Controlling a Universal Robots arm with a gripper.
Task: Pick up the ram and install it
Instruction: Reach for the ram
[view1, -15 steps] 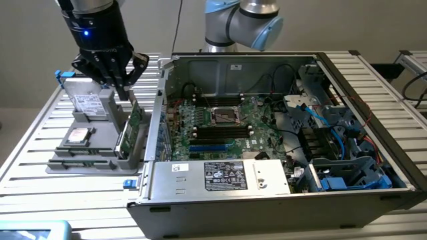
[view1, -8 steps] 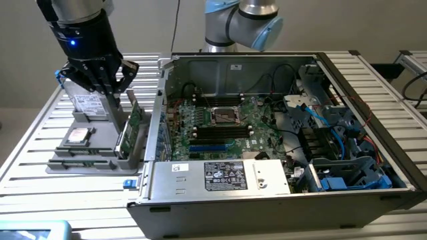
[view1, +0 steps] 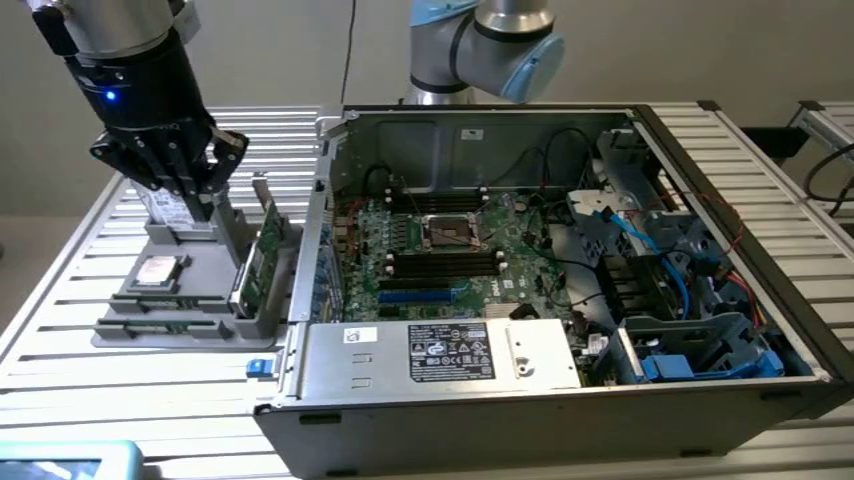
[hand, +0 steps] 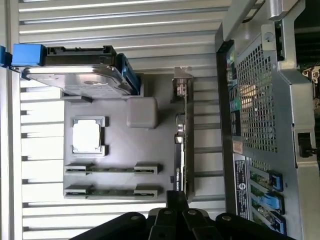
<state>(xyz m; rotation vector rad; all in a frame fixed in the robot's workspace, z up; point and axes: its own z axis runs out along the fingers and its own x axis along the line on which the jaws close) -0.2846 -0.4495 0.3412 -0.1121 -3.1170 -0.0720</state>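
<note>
The table (view1: 54, 310) is formed of ribbed pale metal, and the holder (hand: 120, 145) is moulded in matt grey plastic. The case (view1: 400, 420) is made of bare sheet metal; the gripper (view1: 187, 200) is finished in matt black.

Tool (view1: 198, 205) closed over grey holder (view1: 200, 300), clear of upright HDD (view1: 160, 208); PC case (view1: 387, 420) beside.

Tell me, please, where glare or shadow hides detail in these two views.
Exterior view: soft, even light, though the computer case darkens inside toward the exterior view's right, around the drive cage. Wrist view: the slatted table washes out to white beside the grey holder, and the hard drive carries a bright streak of glare on its silver face.
</note>
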